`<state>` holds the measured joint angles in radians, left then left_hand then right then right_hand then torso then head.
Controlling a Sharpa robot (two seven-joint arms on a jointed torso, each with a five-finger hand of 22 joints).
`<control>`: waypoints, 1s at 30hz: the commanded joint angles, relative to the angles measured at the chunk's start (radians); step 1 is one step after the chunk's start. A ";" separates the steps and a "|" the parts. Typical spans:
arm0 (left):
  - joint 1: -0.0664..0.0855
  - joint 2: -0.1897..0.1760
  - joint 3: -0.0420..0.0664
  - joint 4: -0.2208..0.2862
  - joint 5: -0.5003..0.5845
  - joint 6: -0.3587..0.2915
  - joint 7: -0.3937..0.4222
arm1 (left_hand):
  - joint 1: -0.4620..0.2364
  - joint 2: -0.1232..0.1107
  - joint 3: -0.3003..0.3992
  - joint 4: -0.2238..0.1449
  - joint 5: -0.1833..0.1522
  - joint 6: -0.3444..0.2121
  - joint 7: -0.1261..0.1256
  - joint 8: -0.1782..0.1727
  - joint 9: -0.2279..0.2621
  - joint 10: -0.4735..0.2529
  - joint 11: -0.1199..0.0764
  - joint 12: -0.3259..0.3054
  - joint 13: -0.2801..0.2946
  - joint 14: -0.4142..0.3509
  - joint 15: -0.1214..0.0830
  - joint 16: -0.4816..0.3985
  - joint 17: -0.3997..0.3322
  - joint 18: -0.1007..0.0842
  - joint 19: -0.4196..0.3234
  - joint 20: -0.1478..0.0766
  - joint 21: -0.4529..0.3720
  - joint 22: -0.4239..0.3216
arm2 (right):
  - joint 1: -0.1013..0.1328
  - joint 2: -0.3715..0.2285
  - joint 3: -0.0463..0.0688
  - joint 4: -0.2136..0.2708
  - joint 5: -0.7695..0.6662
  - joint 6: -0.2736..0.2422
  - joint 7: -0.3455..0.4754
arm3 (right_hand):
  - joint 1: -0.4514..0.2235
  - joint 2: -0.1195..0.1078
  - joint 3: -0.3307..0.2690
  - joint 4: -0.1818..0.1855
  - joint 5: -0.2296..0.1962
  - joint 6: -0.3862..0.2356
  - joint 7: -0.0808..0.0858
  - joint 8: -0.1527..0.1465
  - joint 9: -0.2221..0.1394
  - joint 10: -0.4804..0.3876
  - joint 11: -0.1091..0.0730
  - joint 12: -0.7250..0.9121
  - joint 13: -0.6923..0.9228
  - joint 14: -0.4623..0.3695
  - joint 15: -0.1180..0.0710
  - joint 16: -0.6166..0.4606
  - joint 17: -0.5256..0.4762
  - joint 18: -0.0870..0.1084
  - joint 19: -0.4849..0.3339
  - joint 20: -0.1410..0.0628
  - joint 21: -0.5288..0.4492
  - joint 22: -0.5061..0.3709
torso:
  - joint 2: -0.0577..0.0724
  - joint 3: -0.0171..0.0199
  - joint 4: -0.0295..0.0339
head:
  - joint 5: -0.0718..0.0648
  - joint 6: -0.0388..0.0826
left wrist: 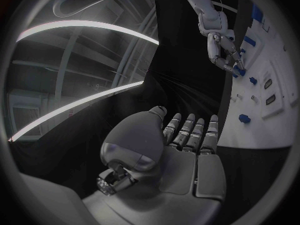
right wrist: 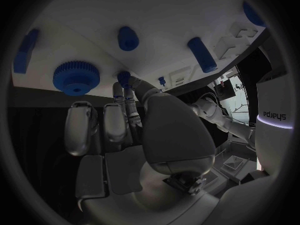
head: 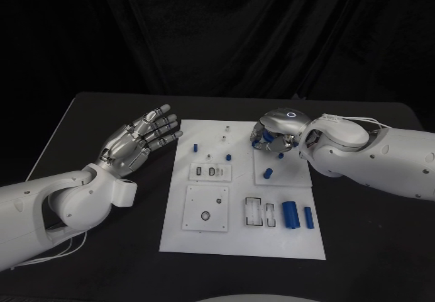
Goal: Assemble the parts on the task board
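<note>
Fingertips (right wrist: 124, 80) of the right hand (head: 272, 134) pinch a small blue peg — partly hidden from overhead — left hand (head: 141, 139) spread.

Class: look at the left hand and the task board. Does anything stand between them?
Nothing visible does. The left hand hangs open beside the task board, with its nearest fingertip reaching the board's edge.

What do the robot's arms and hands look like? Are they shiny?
Yes! Both arms have smooth, rounded white shells. The left hand and the right hand are shiny silver metal with jointed fingers and dark gaps between the segments. The right hand's back carries a small glowing blue-white ring, and thin white cables run along the right arm.
</note>
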<state>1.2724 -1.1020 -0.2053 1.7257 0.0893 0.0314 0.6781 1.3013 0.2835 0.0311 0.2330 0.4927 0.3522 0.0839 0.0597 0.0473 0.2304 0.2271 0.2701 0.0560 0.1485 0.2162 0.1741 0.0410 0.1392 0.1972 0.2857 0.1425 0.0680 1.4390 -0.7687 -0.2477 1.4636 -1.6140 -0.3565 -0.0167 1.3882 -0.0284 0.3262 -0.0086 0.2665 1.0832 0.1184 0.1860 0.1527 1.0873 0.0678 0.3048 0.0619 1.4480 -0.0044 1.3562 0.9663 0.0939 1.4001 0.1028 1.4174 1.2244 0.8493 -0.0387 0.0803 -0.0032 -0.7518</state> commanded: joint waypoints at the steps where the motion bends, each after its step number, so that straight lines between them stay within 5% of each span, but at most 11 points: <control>1: 0.001 -0.002 0.000 0.002 -0.004 0.014 0.236 | 0.009 0.001 0.005 0.001 0.006 0.007 0.002 0.004 0.002 -0.009 -0.001 0.005 -0.001 -0.002 0.003 0.004 0.000 0.000 -0.004 0.002 -0.005 -0.001 | 0.012 0.001 0.001 0.007 0.003 -0.047 0.002 | 0.008 0.001 0.007 0.002 0.005 0.010 0.000 0.006 0.040 0.009 -0.002 -0.009 0.002 0.002 -0.008 0.000 0.002 -0.018 0.003 -0.007 0.006 0.002 | 0.000 -0.0001 0.0002 | 0.002 0.001; 11: 0.001 -0.001 -0.001 -0.001 -0.004 0.012 0.235 | 0.009 0.001 0.007 -0.001 0.007 0.008 0.003 0.004 0.002 -0.009 -0.001 0.006 -0.001 -0.001 0.003 0.005 0.000 0.000 -0.003 0.002 -0.004 -0.001 | 0.069 0.058 0.002 -0.034 0.046 -0.038 -0.004 | 0.008 -0.002 0.008 0.005 -0.002 0.012 -0.002 0.007 0.051 0.023 -0.004 -0.026 0.002 0.005 -0.011 0.001 0.010 -0.019 0.004 -0.010 0.006 0.006 | 0.000 -0.0005 0.0006 | 0.010 -0.001; 30: 0.001 0.015 -0.002 -0.007 -0.004 0.016 0.234 | 0.010 0.001 0.010 -0.003 0.008 0.008 0.003 0.004 0.002 -0.009 -0.001 0.006 -0.001 -0.001 0.004 0.005 0.000 0.000 -0.003 0.002 -0.005 -0.001 | 0.074 0.224 0.008 -0.210 0.071 0.004 0.019 | 0.017 -0.007 0.015 0.002 -0.005 -0.001 0.004 -0.003 0.059 0.024 0.001 -0.055 0.001 0.006 -0.008 -0.001 0.014 -0.020 0.005 -0.009 0.005 0.008 | 0.000 -0.0005 0.0016 | 0.011 -0.003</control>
<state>1.2724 -1.0881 -0.2078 1.7164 0.0892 0.0331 0.6784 1.3013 0.2835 0.0337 0.2303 0.4962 0.3558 0.0874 0.0597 0.0480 0.2304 0.2270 0.2701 0.0560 0.1485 0.2162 0.1740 0.0409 0.1392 0.1972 0.2857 0.1425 0.0676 1.5144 -0.5477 -0.2408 1.2610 -1.5523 -0.3679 -0.0047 1.3965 -0.0328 0.3346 -0.0054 0.2655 1.0859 0.1218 0.1857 0.2107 1.1077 0.0681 0.2563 0.0631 1.4515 -0.0079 1.3562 0.9787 0.0940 1.4063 0.0965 1.4174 1.2323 0.8494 -0.0398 0.0817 0.0067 -0.7550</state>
